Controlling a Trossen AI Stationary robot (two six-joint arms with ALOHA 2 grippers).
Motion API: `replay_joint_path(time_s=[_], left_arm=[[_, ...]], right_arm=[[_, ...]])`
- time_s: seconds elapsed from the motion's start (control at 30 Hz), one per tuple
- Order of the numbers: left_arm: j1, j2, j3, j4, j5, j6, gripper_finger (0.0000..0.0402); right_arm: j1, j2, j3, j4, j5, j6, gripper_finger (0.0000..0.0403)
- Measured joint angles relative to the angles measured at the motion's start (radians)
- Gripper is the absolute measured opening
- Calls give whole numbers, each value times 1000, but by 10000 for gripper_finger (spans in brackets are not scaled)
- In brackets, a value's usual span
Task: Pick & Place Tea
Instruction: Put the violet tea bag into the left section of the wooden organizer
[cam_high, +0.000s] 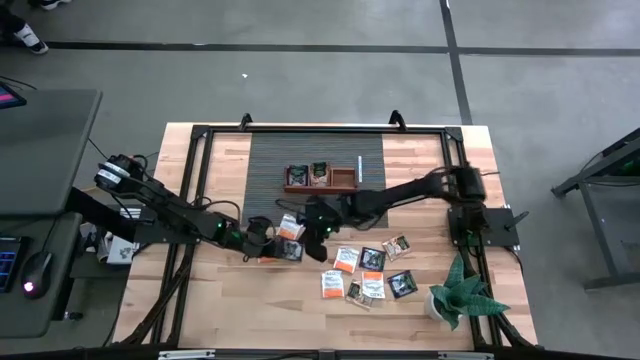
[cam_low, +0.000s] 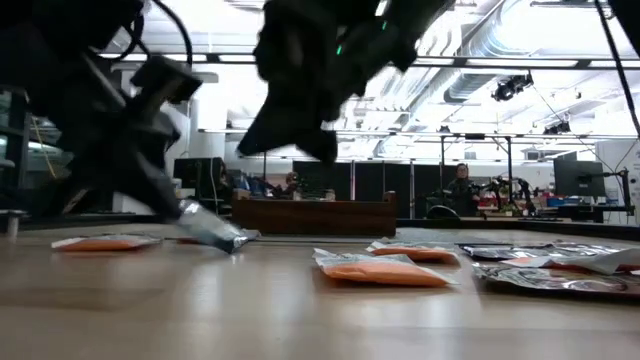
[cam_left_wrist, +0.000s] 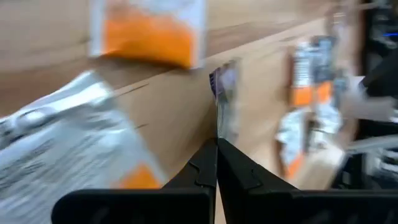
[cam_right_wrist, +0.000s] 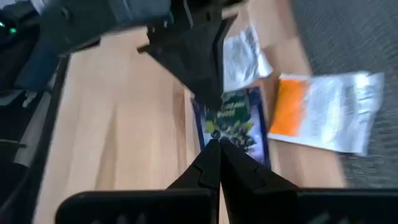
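My left gripper (cam_left_wrist: 217, 146) is shut on a dark blue tea sachet (cam_right_wrist: 231, 124) left of the table's middle. My right gripper (cam_right_wrist: 214, 148) hangs shut just above and to the right of that sachet, with nothing between its fingers; in the low view it (cam_low: 312, 145) is well clear of the table. An orange-and-white sachet (cam_right_wrist: 323, 112) lies flat beside them, at the grey mat's near edge. Several more sachets (cam_high: 370, 270) lie flat to the right, toward the near edge. The brown wooden tray (cam_high: 320, 180) on the mat has two dark sachets in it. My left gripper pinches the dark blue sachet by one edge (cam_left_wrist: 221, 106) between its two fingers; its own wrist view shows the sachet edge-on. The fingers (cam_right_wrist: 202, 74) come slanting down from the table's left. The sachet slopes down from them, its lower corner (cam_low: 238, 240) on the table.
A dark frame (cam_high: 200, 140) runs around the tabletop. A potted green plant (cam_high: 460, 295) stands at the near right corner. Flat orange sachets (cam_low: 385, 268) lie close on the wood. Bare wood lies along the near left.
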Motion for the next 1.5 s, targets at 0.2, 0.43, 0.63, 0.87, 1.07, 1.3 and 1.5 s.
replay_joint_path(time_s=[0.2,0.43,0.63,0.87,1.07,1.3,1.5], left_arm=[[0,-132,1,-5,-59,157,0],[112,-303,1,-109,-22,369,0],[320,-370,0,-151,165,585,0],[563,-340,179,-431,419,933,0],[737,-238,401,-756,514,1294,0],[856,-47,628,-985,543,1642,0],[879,158,823,-1129,504,1851,0]], right_arm=[[-6,-195,1,-144,3,-26,0],[-6,-361,1,-322,99,-45,0],[-7,-401,1,-464,202,-40,0],[-4,-401,1,-593,225,-17,0],[-4,-401,2,-645,238,-15,0],[-4,-401,2,-695,253,8,0],[-4,-401,2,-712,281,8,0]])
